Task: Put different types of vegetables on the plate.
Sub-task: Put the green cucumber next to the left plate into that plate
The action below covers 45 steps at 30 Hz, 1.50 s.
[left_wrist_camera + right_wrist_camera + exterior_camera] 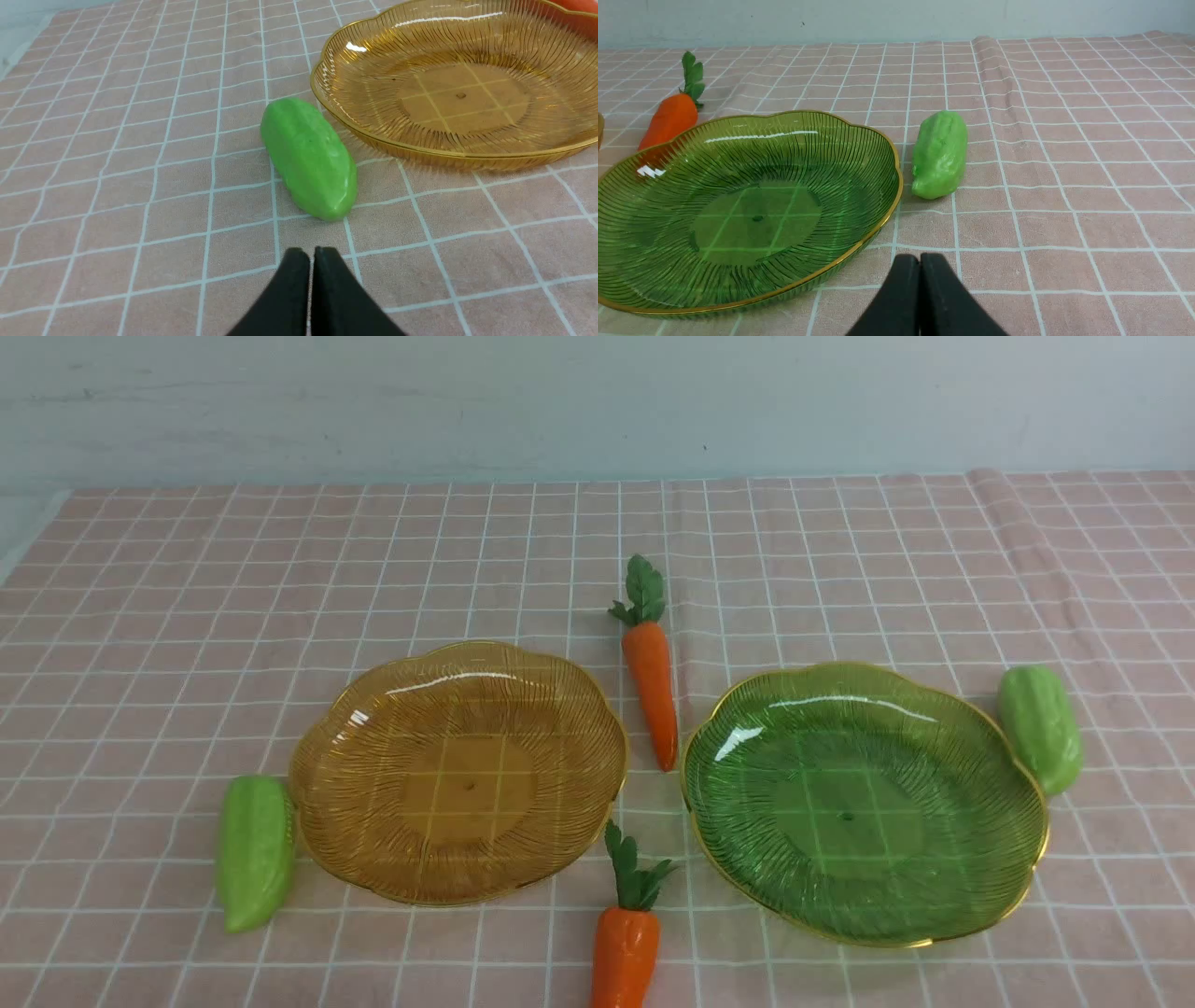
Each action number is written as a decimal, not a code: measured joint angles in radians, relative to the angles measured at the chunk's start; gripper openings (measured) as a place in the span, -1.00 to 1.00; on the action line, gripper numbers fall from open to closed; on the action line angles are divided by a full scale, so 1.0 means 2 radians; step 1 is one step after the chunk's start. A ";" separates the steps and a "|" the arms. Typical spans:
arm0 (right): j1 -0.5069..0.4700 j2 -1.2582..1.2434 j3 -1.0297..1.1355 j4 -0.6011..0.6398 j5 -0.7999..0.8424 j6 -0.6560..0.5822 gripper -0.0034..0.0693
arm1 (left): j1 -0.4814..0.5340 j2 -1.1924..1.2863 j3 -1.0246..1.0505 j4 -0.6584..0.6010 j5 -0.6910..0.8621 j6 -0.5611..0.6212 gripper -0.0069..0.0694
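Note:
An amber plate (331, 747) and a green plate (1018, 784) lie empty side by side on the checked cloth. One light-green gourd (254, 852) rests against the amber plate's left rim, another gourd (1040, 727) beside the green plate's right rim. A carrot (651, 677) lies between the plates, and a second carrot (625, 943) sits at the front edge. My left gripper (311, 254) is shut and empty, short of the left gourd (309, 157) and the amber plate (327, 100). My right gripper (920, 260) is shut and empty, short of the right gourd (940, 154) and the green plate (882, 140). Neither arm shows in the front view.
A raised fold (1013, 532) runs through the pink checked cloth at the back right. A pale wall (597, 401) stands behind the table. The cloth's left edge (33, 537) shows at the far left.

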 joint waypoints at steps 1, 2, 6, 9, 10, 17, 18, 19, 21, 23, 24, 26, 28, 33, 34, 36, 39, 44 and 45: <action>0.000 0.000 0.000 0.000 0.000 0.000 -0.95 | 0.000 0.000 0.000 0.000 0.000 0.000 -0.83; 0.000 0.000 0.000 0.000 0.000 0.000 -0.95 | 0.000 0.000 0.000 0.000 0.000 0.000 -0.83; 0.000 0.000 0.000 0.000 0.000 0.000 -0.95 | 0.000 0.000 0.000 0.000 0.000 0.000 -0.83; 0.000 0.000 0.000 0.000 0.000 0.000 -0.95 | 0.000 0.000 0.000 0.000 0.000 0.000 -0.83; 0.000 0.000 0.000 0.000 0.000 0.000 -0.95 | 0.000 0.000 0.000 0.000 0.000 0.000 -0.83; 0.000 0.000 0.000 0.000 0.000 0.000 -0.95 | 0.000 0.000 0.000 0.001 -0.005 0.000 -0.83; 0.000 0.000 0.000 0.000 0.000 0.000 -0.95 | 0.000 0.000 0.001 -0.003 -0.011 -0.002 -0.83; 0.000 0.000 0.000 0.000 0.000 0.000 -0.95 | 0.000 0.000 0.001 -0.009 -0.019 -0.006 -0.83; 0.000 0.000 0.000 0.000 0.000 -0.001 -0.95 | 0.000 0.000 0.002 -0.048 -0.050 -0.030 -0.83; 0.000 0.000 0.000 0.000 0.000 -0.001 -0.95 | 0.000 0.000 0.002 -0.091 -0.086 -0.056 -0.83; 0.000 0.000 0.000 0.000 0.000 -0.001 -0.95 | 0.000 0.000 0.002 -0.109 -0.105 -0.068 -0.83; 0.000 0.000 0.000 0.000 0.000 -0.001 -0.95 | 0.000 0.000 0.002 -0.146 -0.133 -0.085 -0.83; 0.000 0.000 0.000 0.000 0.000 -0.001 -0.95 | 0.000 0.000 0.002 -0.185 -0.157 -0.094 -0.83; 0.000 0.000 0.000 0.000 0.000 -0.001 -0.95 | 0.000 0.000 0.003 -0.240 -0.215 -0.102 -0.83; 0.000 0.000 0.000 0.000 0.000 -0.001 -0.95 | 0.000 0.000 0.003 -0.249 -0.236 -0.102 -0.83; 0.000 0.000 0.000 0.001 0.000 -0.001 -0.95 | 0.000 0.000 0.003 -0.264 -0.271 -0.102 -0.83; 0.000 0.000 0.000 0.021 -0.008 0.006 -0.95 | 0.000 0.000 0.003 -0.274 -0.324 -0.104 -0.83; 0.000 0.000 0.000 0.156 -0.070 0.049 -0.95 | 0.000 0.000 -0.004 -0.278 -0.393 -0.124 -0.83; 0.000 0.000 0.000 0.193 -0.083 0.062 -0.95 | 0.000 0.000 -0.013 -0.279 -0.390 -0.131 -0.83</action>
